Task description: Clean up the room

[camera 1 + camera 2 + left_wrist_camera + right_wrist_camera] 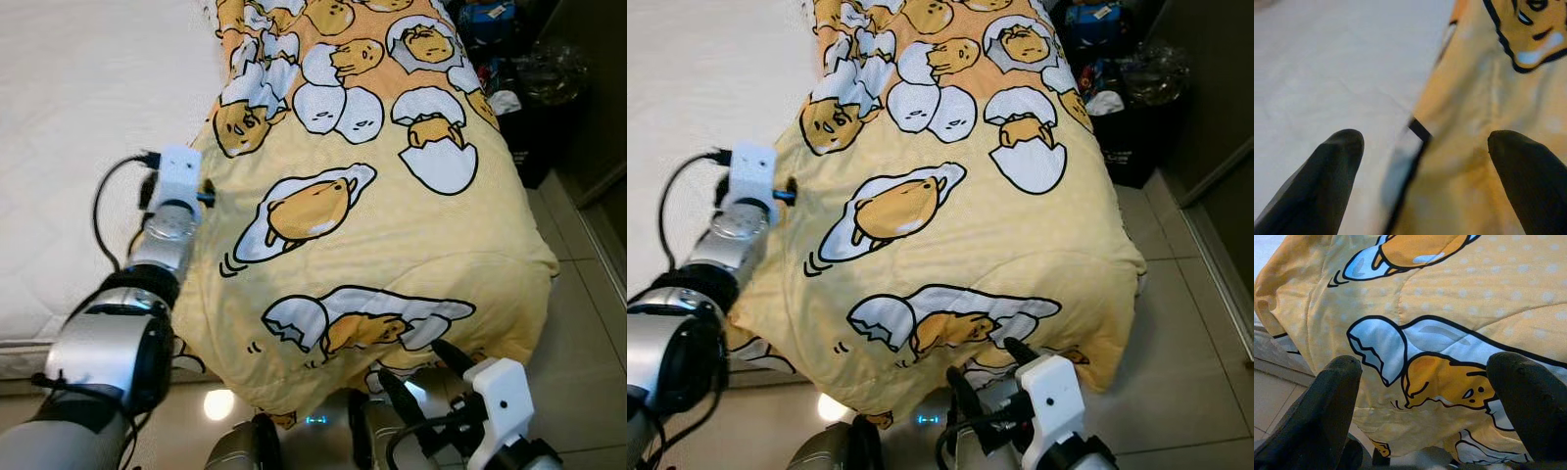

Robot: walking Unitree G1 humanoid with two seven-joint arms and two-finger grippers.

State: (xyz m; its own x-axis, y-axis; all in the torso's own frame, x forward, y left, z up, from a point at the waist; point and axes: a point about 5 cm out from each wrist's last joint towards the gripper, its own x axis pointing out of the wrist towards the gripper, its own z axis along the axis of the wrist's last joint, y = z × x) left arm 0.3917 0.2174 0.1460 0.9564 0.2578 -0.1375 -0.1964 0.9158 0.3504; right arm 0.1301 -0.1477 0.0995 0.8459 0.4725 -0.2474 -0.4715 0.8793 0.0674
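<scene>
Blanket (392, 225) lies rumpled across the bed (88, 147), foot end drooping toward the floor. Left claw (1422, 161) open, straddling its side edge; close only once the hem sits deep between the fingers (thin pinch probably slips). Right claw (1425, 396) open, facing the hanging end.

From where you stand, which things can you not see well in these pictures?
- Left gripper: in the eye views its own wrist covers the fingers.
- Bed end under the yellow blanket: the hanging blanket covers it.
- Dark clutter beside the bed: too small, and cut by the top edge.
- Blanket edge, left wrist view: blurred.
</scene>
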